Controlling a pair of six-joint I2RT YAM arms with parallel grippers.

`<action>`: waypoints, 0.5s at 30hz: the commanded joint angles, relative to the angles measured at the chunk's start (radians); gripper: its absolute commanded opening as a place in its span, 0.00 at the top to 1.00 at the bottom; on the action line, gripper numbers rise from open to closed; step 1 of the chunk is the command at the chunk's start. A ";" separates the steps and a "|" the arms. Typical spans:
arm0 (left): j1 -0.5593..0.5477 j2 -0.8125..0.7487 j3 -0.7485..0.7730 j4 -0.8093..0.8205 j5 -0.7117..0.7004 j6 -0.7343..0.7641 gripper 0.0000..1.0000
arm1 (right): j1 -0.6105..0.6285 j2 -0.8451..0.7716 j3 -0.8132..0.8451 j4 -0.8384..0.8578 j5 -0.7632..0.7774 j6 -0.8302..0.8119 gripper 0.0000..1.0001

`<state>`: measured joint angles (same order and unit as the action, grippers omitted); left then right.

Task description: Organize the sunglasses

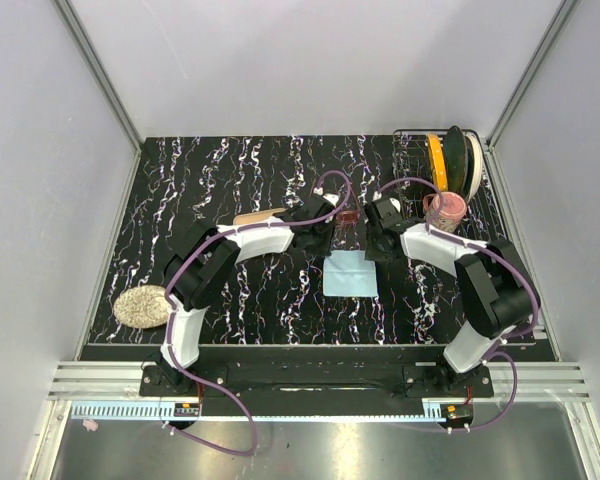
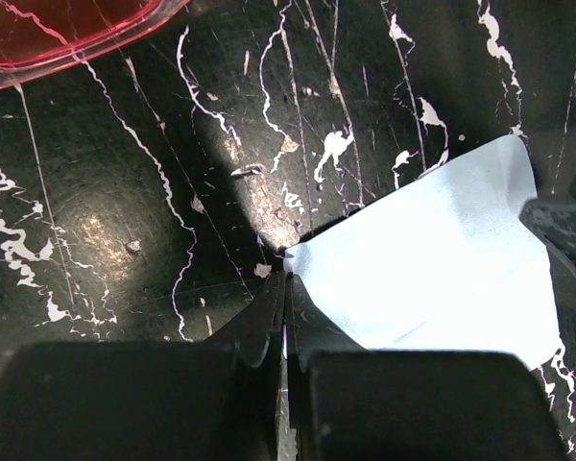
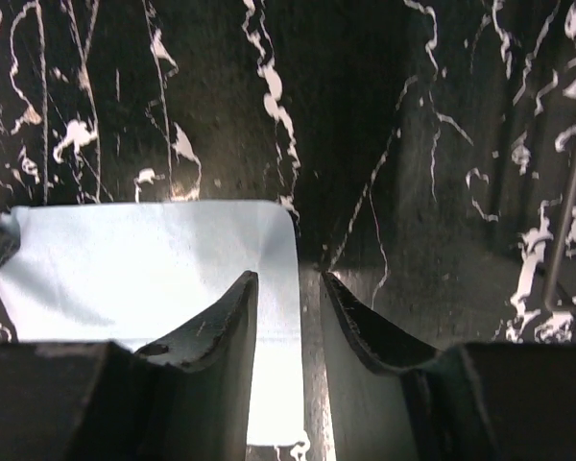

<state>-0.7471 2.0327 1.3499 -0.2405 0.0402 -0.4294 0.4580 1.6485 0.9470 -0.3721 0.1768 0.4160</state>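
Observation:
The sunglasses (image 1: 349, 215) lie on the black marbled table just behind the light blue cloth (image 1: 350, 273); one pink lens (image 2: 67, 29) shows at the top left of the left wrist view. My left gripper (image 2: 286, 279) is shut, its tips pinching a slightly raised corner of the cloth (image 2: 432, 259). My right gripper (image 3: 288, 288) is open at the neighbouring corner of the cloth (image 3: 144, 259). One of its fingers sits over the cloth, the other over bare table. In the top view the two grippers (image 1: 330, 240) (image 1: 373, 247) stand at the cloth's far corners.
A wire rack (image 1: 410, 150) with a yellow and a dark green plate stands at the back right, a pink cup (image 1: 445, 209) before it. A tan wooden piece (image 1: 258, 215) lies beside the left arm. A round speckled pad (image 1: 142, 306) sits at the front left.

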 commanded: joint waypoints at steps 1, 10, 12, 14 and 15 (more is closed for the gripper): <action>0.011 -0.046 0.011 -0.014 -0.037 -0.002 1.00 | -0.002 0.049 0.070 0.055 0.046 -0.048 0.63; 0.015 -0.035 0.009 -0.017 -0.019 -0.008 1.00 | -0.002 0.103 0.099 0.091 0.064 -0.062 0.66; 0.017 -0.034 0.009 -0.017 -0.016 -0.008 1.00 | -0.002 0.114 0.099 0.099 0.058 -0.062 0.67; 0.020 -0.032 0.009 -0.017 -0.011 -0.006 1.00 | -0.001 0.120 0.104 0.104 0.055 -0.062 0.69; 0.020 -0.032 0.009 -0.017 -0.010 -0.006 1.00 | -0.002 0.128 0.105 0.102 0.055 -0.060 0.71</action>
<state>-0.7387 2.0319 1.3499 -0.2466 0.0422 -0.4362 0.4580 1.7542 1.0122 -0.3096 0.2165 0.3656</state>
